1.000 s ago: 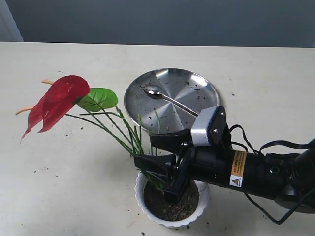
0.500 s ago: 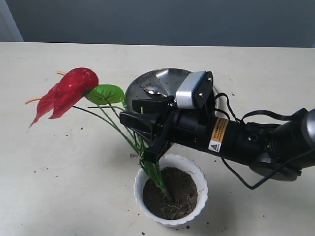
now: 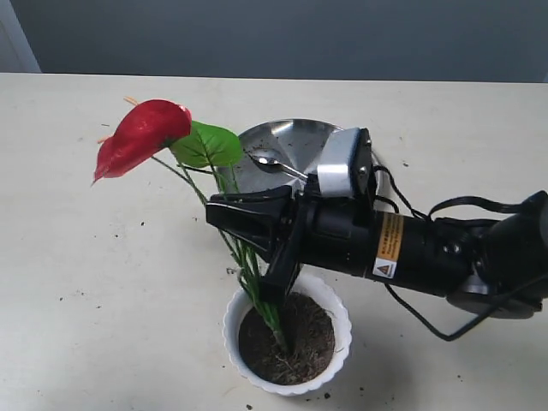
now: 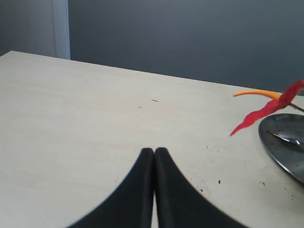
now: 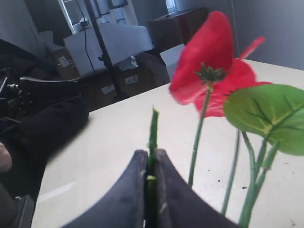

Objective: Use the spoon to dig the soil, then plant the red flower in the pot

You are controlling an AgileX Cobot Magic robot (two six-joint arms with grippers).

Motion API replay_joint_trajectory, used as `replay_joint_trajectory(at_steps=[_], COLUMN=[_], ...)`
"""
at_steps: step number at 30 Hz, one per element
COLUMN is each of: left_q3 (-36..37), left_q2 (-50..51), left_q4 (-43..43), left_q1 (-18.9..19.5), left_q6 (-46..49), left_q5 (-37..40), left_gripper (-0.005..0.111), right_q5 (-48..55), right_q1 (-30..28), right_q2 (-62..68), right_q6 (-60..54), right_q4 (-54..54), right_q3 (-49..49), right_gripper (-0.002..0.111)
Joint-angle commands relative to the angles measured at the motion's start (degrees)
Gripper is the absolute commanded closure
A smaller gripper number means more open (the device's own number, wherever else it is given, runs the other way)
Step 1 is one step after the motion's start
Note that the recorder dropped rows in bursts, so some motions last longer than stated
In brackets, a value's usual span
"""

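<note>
The red flower (image 3: pixel 141 133) stands tilted, its green stems running down into the dark soil (image 3: pixel 295 342) inside the white scalloped pot (image 3: pixel 233 330). My right gripper (image 3: pixel 218 208) reaches in from the right above the pot. In the right wrist view the right gripper (image 5: pixel 151 154) is shut on a thin green stem of the red flower (image 5: pixel 213 61). The spoon (image 3: pixel 265 160) lies on the steel plate (image 3: pixel 295 137) behind. My left gripper (image 4: pixel 154 151) is shut with nothing in it, over bare table. The flower's red tip (image 4: pixel 266 111) and the spoon (image 4: pixel 290 138) show at that view's edge.
The broad green leaf (image 3: pixel 210 145) hangs beside the red spathe. Dark soil crumbs lie scattered on the plate (image 4: pixel 280 145) and on the cream table (image 3: pixel 103 282). The right arm's black body and cable (image 3: pixel 445 257) stretch across the table to the right of the pot.
My right gripper has lifted from the pot's soil to the stems above it, bringing the flower more upright and to the right. The pot has shifted slightly left.
</note>
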Motion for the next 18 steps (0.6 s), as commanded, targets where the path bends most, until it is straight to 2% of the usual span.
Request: replay_joint_trajectory(at_steps=[1,18], left_q3=[0.11,0.11], left_q2=[-0.28,-0.28], left_q4=[0.18,0.18], left_q1=[-0.14,-0.14], left_q6=[-0.11,-0.11], left_q5=[-0.72,-0.72], left_gripper=[0.106,0.106], right_q5=[1.27,1.27], right_q1=[-0.24,-0.24], right_q2=[-4.49,-22.44], right_q6=[-2.55,-2.31], right_q4=[1.86,3.28], right_q3=[5.4,20.82], right_gripper=[0.108,0.108])
